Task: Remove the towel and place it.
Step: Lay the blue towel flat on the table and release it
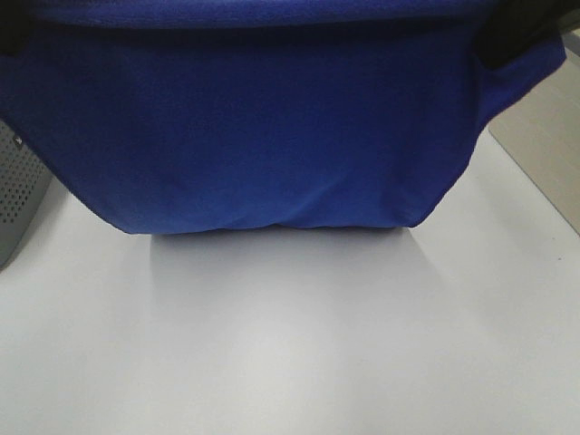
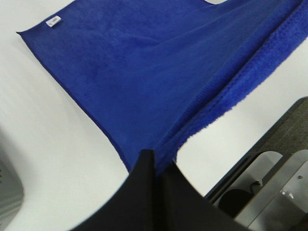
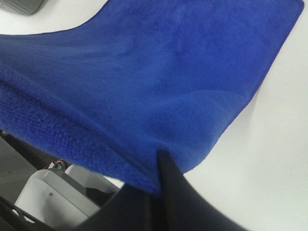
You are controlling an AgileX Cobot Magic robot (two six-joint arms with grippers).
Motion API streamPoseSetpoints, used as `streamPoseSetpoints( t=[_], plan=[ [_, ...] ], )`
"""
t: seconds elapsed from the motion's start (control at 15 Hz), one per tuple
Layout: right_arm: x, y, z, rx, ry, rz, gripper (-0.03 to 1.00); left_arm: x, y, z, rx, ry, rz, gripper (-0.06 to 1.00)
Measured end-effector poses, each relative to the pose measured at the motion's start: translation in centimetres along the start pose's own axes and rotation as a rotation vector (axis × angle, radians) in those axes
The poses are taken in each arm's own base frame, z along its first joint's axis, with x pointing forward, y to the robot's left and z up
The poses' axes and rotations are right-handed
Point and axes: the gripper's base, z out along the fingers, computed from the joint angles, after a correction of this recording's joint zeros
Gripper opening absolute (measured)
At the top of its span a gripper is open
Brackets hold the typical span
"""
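The left hand and the right hand each pinch a corner of the blue towel, hanging above the white table.

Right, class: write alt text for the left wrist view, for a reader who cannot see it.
A royal-blue towel is pinched at its edge by the shut black left gripper and hangs above a white table. A small white tag sits at one far corner.

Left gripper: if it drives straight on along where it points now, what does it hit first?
The towel: the left gripper has its jaws shut on its edge and the cloth stretches ahead. Beyond it probably the white table; depth unclear.
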Motion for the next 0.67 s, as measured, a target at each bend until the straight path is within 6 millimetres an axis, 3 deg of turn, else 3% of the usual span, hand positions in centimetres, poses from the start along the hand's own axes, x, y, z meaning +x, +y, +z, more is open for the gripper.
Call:
streamPoseSetpoints(
  t=[0.2,0.67],
  plan=[
    [3.0,-0.2,1.6,-0.023,0.079,0.039,0.02,2.6,-0.6,1.4,0.067,0.060,-0.043,0.00],
    [8.6,-1.5,6.7,-0.074,0.314,0.157,0.02,8.9,-1.5,7.2,0.229,0.296,-0.179,0.00]
  ],
)
